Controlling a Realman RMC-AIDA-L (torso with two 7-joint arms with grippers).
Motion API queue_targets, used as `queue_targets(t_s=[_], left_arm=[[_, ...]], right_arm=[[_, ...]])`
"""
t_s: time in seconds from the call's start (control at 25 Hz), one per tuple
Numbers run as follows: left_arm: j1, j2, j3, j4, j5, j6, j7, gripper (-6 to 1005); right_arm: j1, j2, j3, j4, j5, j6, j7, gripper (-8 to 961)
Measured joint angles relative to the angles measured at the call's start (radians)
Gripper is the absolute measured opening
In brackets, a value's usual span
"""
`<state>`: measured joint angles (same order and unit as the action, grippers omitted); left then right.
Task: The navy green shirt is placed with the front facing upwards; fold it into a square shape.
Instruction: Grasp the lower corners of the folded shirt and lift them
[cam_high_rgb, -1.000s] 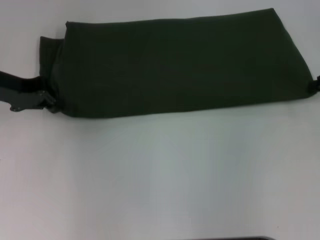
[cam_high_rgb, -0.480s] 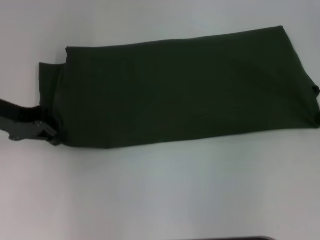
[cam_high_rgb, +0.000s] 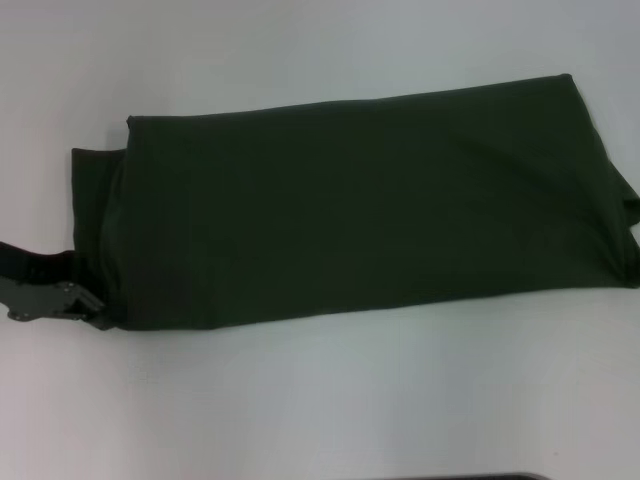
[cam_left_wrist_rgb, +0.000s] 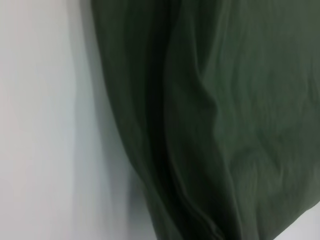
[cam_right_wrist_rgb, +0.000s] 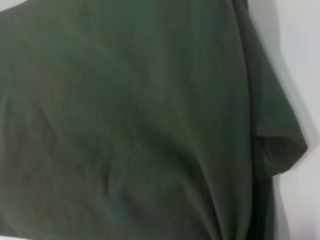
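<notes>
Head view: one navy green shirt (cam_high_rgb: 360, 200) folded long; left claw (cam_high_rgb: 95, 308) at its corner, grip unclear.

Your head view looks forward and down from above onto the white tabletop (cam_high_rgb: 320, 400) and takes in the whole navy green shirt (cam_high_rgb: 360, 200), lying as a long band across the frame. It also shows the left gripper (cam_high_rgb: 95, 308) at the band's near left corner. Your left wrist view sits very close to the cloth: it shows folds of the shirt (cam_left_wrist_rgb: 225, 125) with a strip of tabletop (cam_left_wrist_rgb: 40, 120) alongside. Your right wrist view is equally close, filled by the shirt (cam_right_wrist_rgb: 125, 120), with a cloth corner and a sliver of tabletop (cam_right_wrist_rgb: 305, 65) at one edge. All three views share the shirt and the tabletop.
</notes>
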<state>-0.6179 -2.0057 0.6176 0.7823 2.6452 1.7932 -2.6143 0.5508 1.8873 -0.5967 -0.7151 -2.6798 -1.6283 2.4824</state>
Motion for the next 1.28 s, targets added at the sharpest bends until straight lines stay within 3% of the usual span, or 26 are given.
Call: queue_targets(t_s=[0.36, 0.56, 0.88, 1.12, 1.28], left_arm=[[0.014, 0.000, 0.001, 0.003, 0.034, 0.016, 0.000, 74], [0.015, 0.000, 0.001, 0.005, 0.054, 0.021, 0.000, 80], [0.015, 0.002, -0.005, 0.012, 0.066, 0.013, -0.007, 90], [0.015, 0.003, -0.007, 0.013, 0.069, 0.011, -0.008, 97], [0.010, 0.006, -0.010, 0.005, 0.070, 0.010, -0.009, 102]], right_arm=[[-0.020, 0.006, -0.003, -0.019, 0.000, -0.038, -0.005, 4], [-0.031, 0.032, -0.024, -0.069, -0.001, -0.079, -0.017, 3], [-0.038, 0.047, -0.023, -0.091, -0.002, -0.107, -0.024, 5], [-0.039, 0.051, -0.015, -0.090, -0.001, -0.110, -0.026, 12], [-0.038, 0.041, 0.031, -0.090, 0.005, -0.109, -0.024, 43]])
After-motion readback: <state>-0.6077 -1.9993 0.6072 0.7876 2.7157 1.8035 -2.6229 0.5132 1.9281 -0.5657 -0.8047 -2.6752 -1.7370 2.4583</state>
